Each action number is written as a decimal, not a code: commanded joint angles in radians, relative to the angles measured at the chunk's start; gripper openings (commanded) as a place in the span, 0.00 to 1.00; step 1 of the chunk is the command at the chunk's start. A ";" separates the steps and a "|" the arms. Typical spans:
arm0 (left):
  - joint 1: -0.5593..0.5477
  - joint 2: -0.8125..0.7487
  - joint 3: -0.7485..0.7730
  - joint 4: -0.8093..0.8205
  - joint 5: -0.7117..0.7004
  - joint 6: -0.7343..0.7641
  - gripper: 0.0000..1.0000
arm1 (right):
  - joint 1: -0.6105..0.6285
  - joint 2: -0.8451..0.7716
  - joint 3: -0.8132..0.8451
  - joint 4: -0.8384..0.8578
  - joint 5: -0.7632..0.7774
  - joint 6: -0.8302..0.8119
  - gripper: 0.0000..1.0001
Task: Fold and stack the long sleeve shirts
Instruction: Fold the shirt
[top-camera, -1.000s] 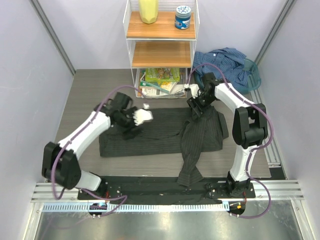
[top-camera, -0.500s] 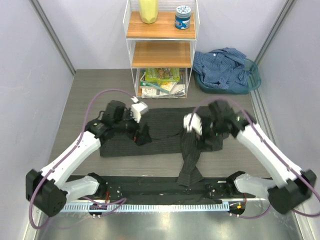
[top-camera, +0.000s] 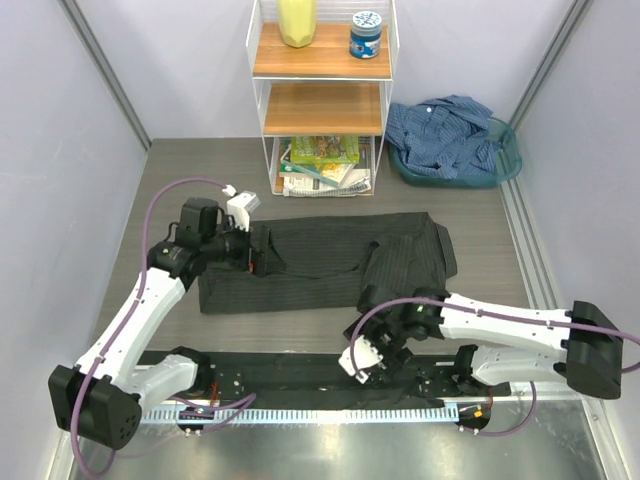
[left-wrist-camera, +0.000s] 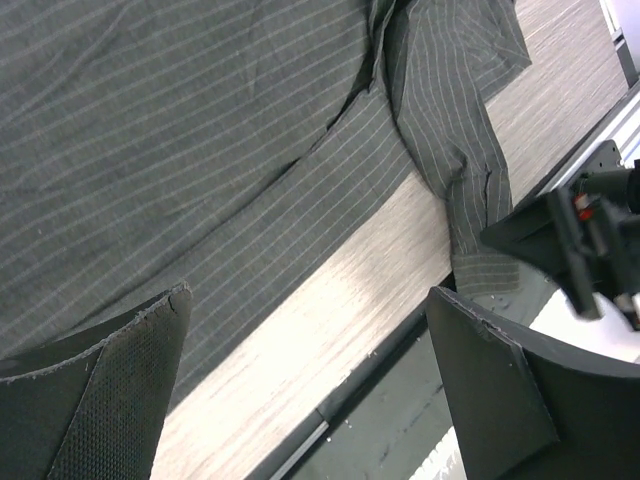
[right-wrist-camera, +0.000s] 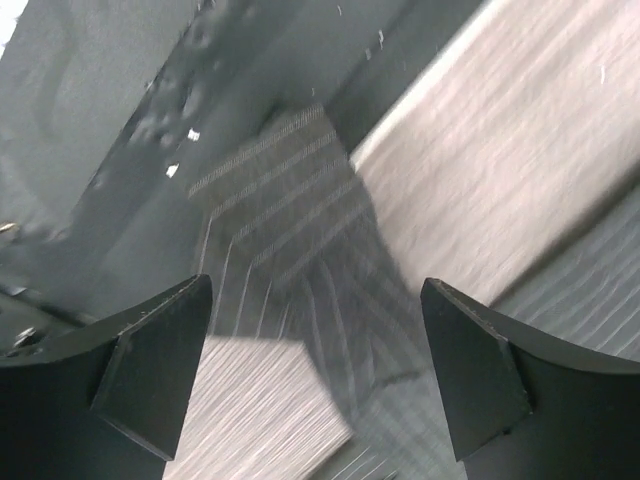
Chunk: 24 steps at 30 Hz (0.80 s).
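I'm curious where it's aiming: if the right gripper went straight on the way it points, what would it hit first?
Probably the dark shirt's sleeve: it lies directly ahead of the open right gripper, on the table's near edge. How far off it is, I can't tell.

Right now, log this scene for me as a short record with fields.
dark pinstriped shirt: spread on the table
sleeve: trails to the near edge, cuff on the black base plate
blue shirt: crumpled in the teal basket, far right
left gripper: open, above the dark shirt's left part
right gripper: open, low over the cuff, holding nothing
stack: not begun
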 joint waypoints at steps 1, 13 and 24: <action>0.022 -0.001 0.001 -0.037 0.055 -0.004 1.00 | 0.101 0.041 -0.042 0.177 0.107 -0.029 0.86; 0.031 -0.004 0.153 0.023 -0.077 0.074 1.00 | -0.158 0.072 0.335 0.268 0.086 0.380 0.01; 0.023 0.200 0.404 0.035 0.115 0.264 1.00 | -0.589 0.130 0.501 0.520 0.024 0.808 0.01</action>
